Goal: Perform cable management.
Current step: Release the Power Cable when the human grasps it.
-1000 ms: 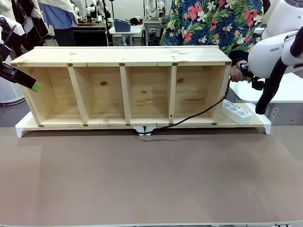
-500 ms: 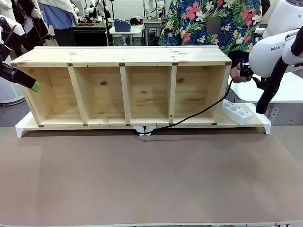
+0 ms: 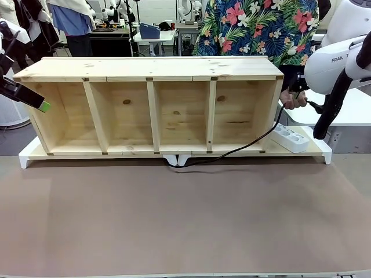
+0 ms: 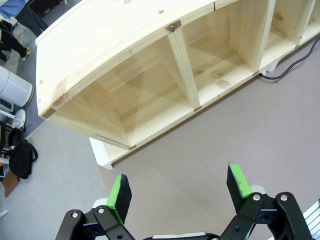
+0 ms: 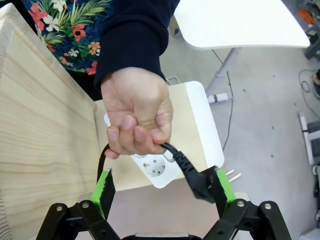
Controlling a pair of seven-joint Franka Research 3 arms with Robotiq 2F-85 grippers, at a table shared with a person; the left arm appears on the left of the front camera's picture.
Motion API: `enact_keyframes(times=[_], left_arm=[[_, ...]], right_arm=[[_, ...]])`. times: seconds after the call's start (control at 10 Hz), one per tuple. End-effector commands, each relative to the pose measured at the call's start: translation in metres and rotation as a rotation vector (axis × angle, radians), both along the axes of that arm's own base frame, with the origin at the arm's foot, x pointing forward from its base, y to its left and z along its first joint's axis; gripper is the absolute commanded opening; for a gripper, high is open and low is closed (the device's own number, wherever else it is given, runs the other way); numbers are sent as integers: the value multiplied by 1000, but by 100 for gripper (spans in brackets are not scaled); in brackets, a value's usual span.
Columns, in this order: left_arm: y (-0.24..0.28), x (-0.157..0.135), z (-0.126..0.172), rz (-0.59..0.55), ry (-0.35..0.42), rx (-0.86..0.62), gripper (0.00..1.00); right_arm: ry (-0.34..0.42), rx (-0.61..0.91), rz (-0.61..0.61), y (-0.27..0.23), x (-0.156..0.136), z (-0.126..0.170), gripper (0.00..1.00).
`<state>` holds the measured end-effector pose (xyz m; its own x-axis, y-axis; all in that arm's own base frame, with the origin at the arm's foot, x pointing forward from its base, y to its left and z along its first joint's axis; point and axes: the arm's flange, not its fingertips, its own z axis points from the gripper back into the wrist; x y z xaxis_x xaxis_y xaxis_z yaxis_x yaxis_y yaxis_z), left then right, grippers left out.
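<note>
A person's hand point(image 5: 136, 117) holds the thin black cable point(image 5: 175, 156) just behind its chunky black plug point(image 5: 200, 184). The plug hangs between the wide-apart fingers of my open right gripper point(image 5: 164, 189), close against one green pad point(image 5: 223, 184); I cannot tell if they touch. In the front view the cable point(image 3: 243, 146) runs from under the wooden shelf's middle, along the table, up to the hand point(image 3: 293, 99) at the shelf's right end. My left gripper point(image 4: 179, 187) is open with nothing between its fingers, hovering off the shelf's left end point(image 3: 42, 105).
A long wooden shelf point(image 3: 153, 69) with several compartments stands on a white base point(image 3: 26, 156). A white power strip point(image 3: 290, 138) lies on the base beside the shelf's right end, right under the hand point(image 5: 156, 172). Brown table mat point(image 3: 185, 214) spreads in front.
The person's hand has come down a little with the plug. The cable now sags lower and lies slacker along the table in front of the shelf. My left arm has not moved.
</note>
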<state>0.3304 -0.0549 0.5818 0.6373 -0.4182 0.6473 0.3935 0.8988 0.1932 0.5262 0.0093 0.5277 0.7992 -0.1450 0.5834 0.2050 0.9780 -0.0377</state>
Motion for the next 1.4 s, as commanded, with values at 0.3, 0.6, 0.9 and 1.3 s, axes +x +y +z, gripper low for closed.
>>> enact_keyframes(times=[0.3, 0.6, 0.9, 1.3], left_arm=[[0, 0, 0, 1, -5, -2, 100], [0, 0, 0, 1, -5, -2, 100], [0, 0, 0, 1, -5, -2, 100], [0, 0, 0, 1, -5, -2, 100]], right_arm=[[3, 1, -3, -1, 0, -1, 100], [3, 1, -3, -1, 0, -1, 100], [3, 1, -3, -1, 0, -1, 100], [3, 1, -3, -1, 0, -1, 100]])
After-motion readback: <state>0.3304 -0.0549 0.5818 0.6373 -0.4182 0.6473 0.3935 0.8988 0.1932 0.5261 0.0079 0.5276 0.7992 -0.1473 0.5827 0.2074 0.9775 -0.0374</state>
